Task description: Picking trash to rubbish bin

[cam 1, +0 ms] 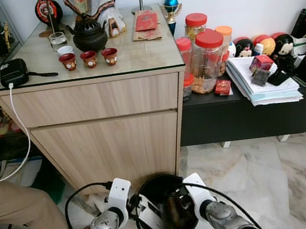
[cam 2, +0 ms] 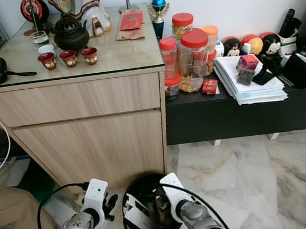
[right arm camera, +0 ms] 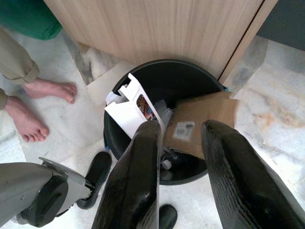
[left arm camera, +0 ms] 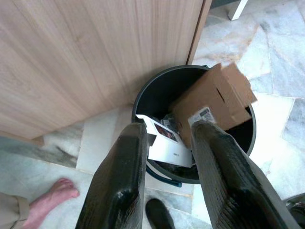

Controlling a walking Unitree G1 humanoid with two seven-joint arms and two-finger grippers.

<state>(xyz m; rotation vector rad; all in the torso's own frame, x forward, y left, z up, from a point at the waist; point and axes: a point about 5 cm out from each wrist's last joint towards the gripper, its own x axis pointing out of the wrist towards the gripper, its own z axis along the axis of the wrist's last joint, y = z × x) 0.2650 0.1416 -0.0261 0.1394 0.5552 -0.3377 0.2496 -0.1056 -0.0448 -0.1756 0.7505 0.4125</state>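
A round black rubbish bin [cam 1: 150, 183] stands on the marble floor against the wooden cabinet. Inside it lie a brown cardboard box [left arm camera: 214, 102] and a white printed carton [left arm camera: 164, 145], also seen as the box [right arm camera: 198, 121] and the carton [right arm camera: 128, 107]. My left gripper [left arm camera: 167, 167] hovers over the bin's left rim, open and empty. My right gripper [right arm camera: 178, 162] hovers over the right rim, open as well, with nothing between its fingers. Both wrists [cam 1: 118, 194] flank the bin at the bottom of the head views.
The cabinet [cam 1: 105, 137] rises right behind the bin, with a tea set [cam 1: 90, 55] on top. A person's leg [cam 1: 19, 206] and bare feet [right arm camera: 47, 88] are close on my left. A low black shelf [cam 1: 243, 117] with jars and papers stands to the right.
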